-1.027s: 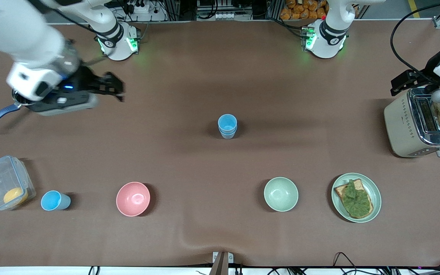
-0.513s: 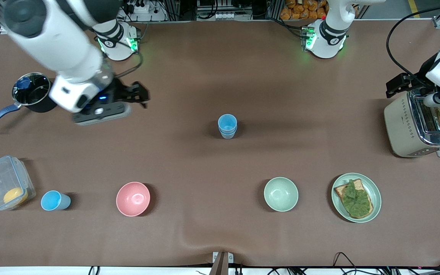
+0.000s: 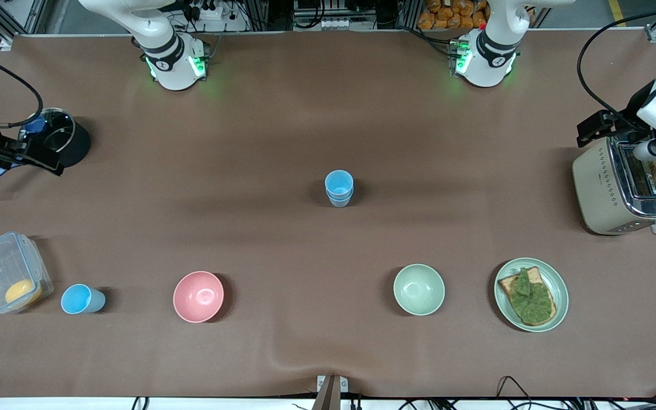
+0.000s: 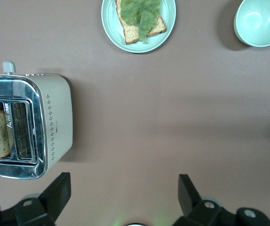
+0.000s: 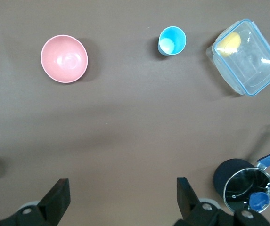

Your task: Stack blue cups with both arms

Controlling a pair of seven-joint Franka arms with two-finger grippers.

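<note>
Two light-blue cups (image 3: 339, 188) stand nested as one stack in the middle of the table. A third, brighter blue cup (image 3: 81, 299) stands near the front camera, between a clear box and the pink bowl. It also shows in the right wrist view (image 5: 172, 40), with a pale patch inside. My right gripper (image 3: 32, 156) hangs open and empty over the pot at the right arm's end of the table; its own view (image 5: 123, 197) shows bare table between the jaws. My left gripper (image 3: 593, 126) is open and empty beside the toaster (image 4: 26, 125), with bare table between its jaws (image 4: 124, 193).
A black pot (image 3: 57, 142) with a blue handle sits under my right gripper. A clear box (image 3: 6, 272) holds a yellow lump. The pink bowl (image 3: 198, 296), pale green bowl (image 3: 418, 289) and a plate (image 3: 558, 285) carrying toast stand toward the front camera.
My right arm swung out toward the table's middle, then back to the right arm's end over the pot. My left gripper shifted slightly at the toaster. The cups have not moved.
</note>
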